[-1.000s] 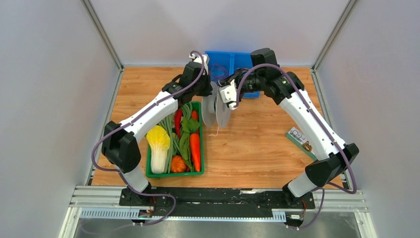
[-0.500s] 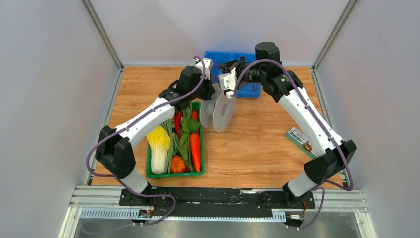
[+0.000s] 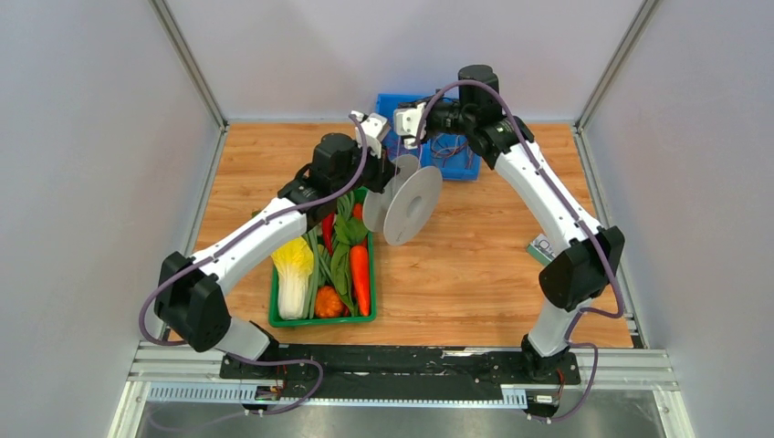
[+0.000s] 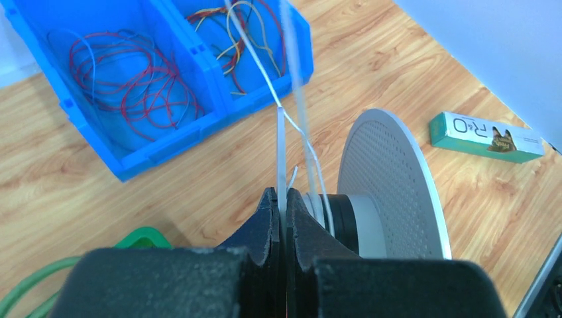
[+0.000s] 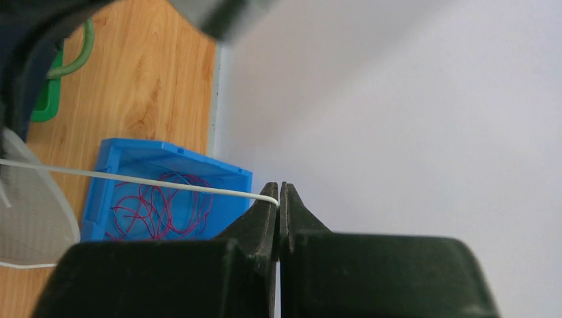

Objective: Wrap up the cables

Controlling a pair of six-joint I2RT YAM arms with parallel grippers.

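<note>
Clamped shut in the left gripper, bottom centre of the left-wrist view: the thin near disc of the spool, gripped by its rim and held on edge, probably to leave the hub free for winding. Pinched tight in the right gripper, mid-frame in the right-wrist view: the free end of the white wire, stretched leftward towards the spool, apparently to lay it on the hub under tension. In the top view, spool at centre, tilted, between the two arms over the table; right gripper higher in the frame, over the blue bin. Inside the bin's compartments, loose coils of red and other coloured wire, no part of this job. Left of the spool, a green tray of vegetables. At the right edge of the wood, a small teal box with a dog's picture and large letters looking like "R" and "O"; smaller print unreadable. By judgement: winding under way, wire not yet all on the hub.
</note>
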